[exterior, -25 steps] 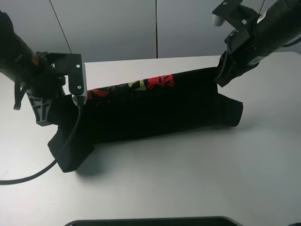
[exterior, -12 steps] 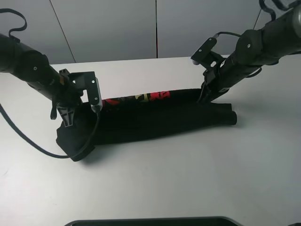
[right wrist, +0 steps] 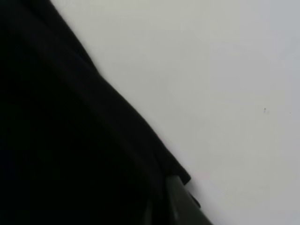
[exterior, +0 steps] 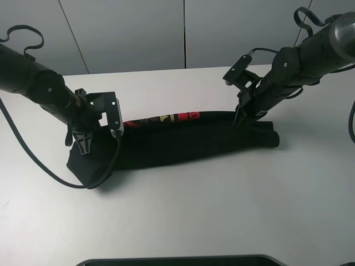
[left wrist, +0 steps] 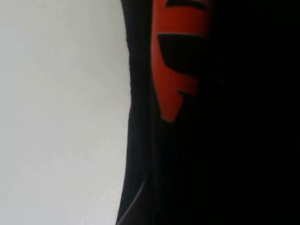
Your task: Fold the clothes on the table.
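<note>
**T-shirt [exterior: 183, 141] lowered flat onto the tabletop [exterior: 233, 210]**

Lowered since a second ago, when both arms held it up as a broad hanging sheet, the black T-shirt now lies on the white tabletop. It forms a long, narrow folded band running left to right across the exterior view. Over the last half second both arms dropped a little further, and the band grew flatter and slimmer.

The left hand [exterior: 84, 145] points down onto the band's left end, where the cloth spreads into a wider, rumpled lobe toward the near side. The right hand [exterior: 239, 123] points down at the band's far edge near its right end, and a short stub of fabric reaches past it to the right. Both hands are pinching the cloth.

A strip of red and yellow printed characters [exterior: 166, 117] shows along the band's far edge, between the two hands. The left wrist view catches part of a red character on the black fabric, beside bare tabletop. The right wrist view shows a plain black fabric edge against the tabletop, with the gripper's fingers at the bottom.

A black cable [exterior: 39, 169] loops from the left arm across the tabletop and back up to the arm's wrist. Grey wall panels [exterior: 127, 33] stand behind.
</note>
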